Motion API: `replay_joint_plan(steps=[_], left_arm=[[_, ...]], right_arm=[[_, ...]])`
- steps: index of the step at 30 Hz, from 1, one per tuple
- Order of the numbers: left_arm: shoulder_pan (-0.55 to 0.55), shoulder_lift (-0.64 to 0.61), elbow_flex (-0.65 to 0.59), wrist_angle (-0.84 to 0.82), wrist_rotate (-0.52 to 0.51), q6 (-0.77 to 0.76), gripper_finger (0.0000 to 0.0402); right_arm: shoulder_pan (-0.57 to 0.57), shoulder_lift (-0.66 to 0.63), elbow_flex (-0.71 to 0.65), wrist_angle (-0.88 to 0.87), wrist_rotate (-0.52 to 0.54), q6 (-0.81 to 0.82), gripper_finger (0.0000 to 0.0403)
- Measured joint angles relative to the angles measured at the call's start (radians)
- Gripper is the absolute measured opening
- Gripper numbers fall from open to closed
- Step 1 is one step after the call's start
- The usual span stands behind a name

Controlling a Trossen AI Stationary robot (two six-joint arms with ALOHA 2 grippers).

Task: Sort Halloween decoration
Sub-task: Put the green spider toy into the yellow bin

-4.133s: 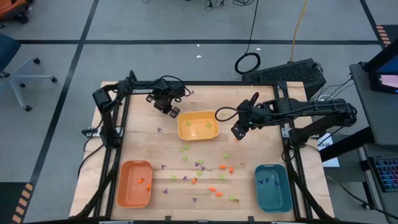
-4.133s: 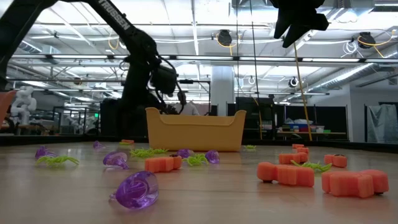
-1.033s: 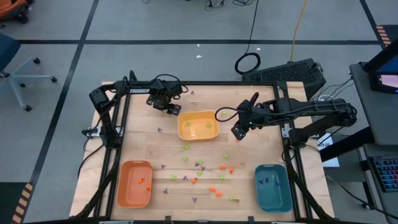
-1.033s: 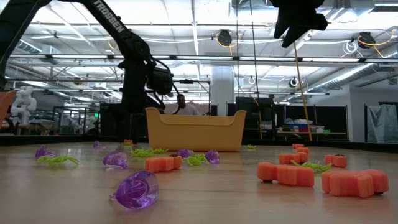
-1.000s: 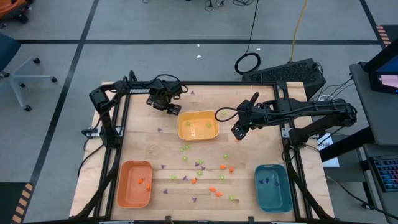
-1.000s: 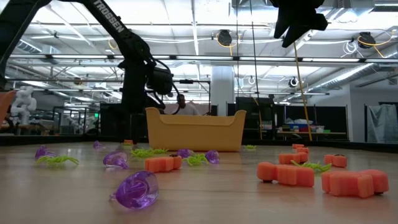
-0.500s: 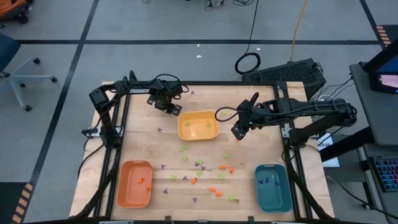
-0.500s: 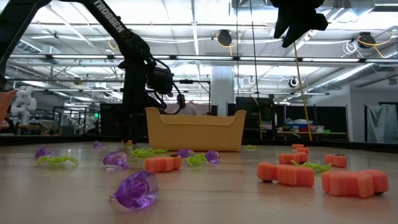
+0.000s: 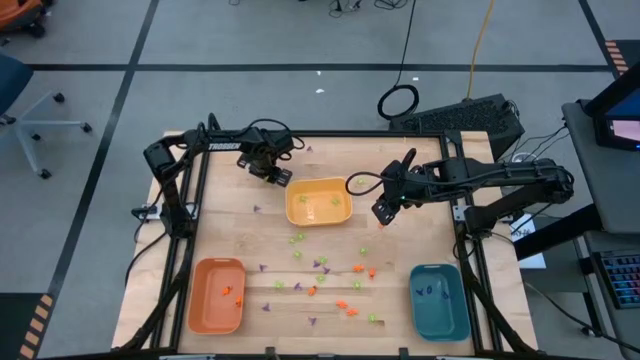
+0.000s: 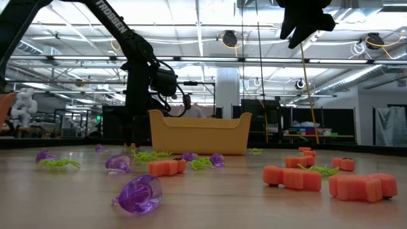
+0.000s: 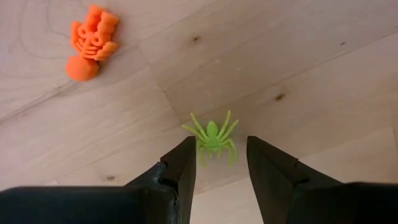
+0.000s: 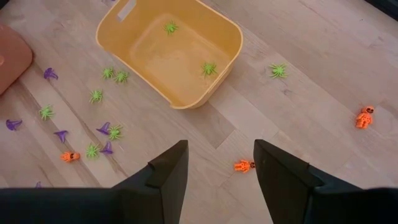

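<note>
We hold the left gripper (image 11: 216, 163) low over the wooden table (image 9: 420, 240) near its far-left corner, to the left of the yellow rectangular plastic tray (image 9: 318, 202). Its jaws stand part open, astride a small light green plastic spider (image 11: 212, 136) that lies flat on the wood between the fingertips; nothing is gripped yet, as far as the wrist view lets us judge.

To do this step well, we should keep the spider centred in the gap, lower until the tips reach the wood, then close on the body, not the thin legs, which would probably bend and slip.

The spider's body axis runs along the fingers, its rounded abdomen pointing away from the wrist, its legs fanned to either side. A small orange plastic skeleton figure (image 11: 92, 43) lies well apart.

The right gripper (image 12: 216, 163) waits, jaws open and empty, high above the table beside the tray.
</note>
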Motion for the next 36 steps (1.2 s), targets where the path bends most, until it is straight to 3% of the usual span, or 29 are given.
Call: replay_joint_plan(steps=[36], left_arm=[[-0.018, -0.006, -0.05, 0.014, -0.043, -0.045, 0.0134]], right_arm=[[0.0, 0.0, 0.0, 0.001, 0.003, 0.0, 0.0169]])
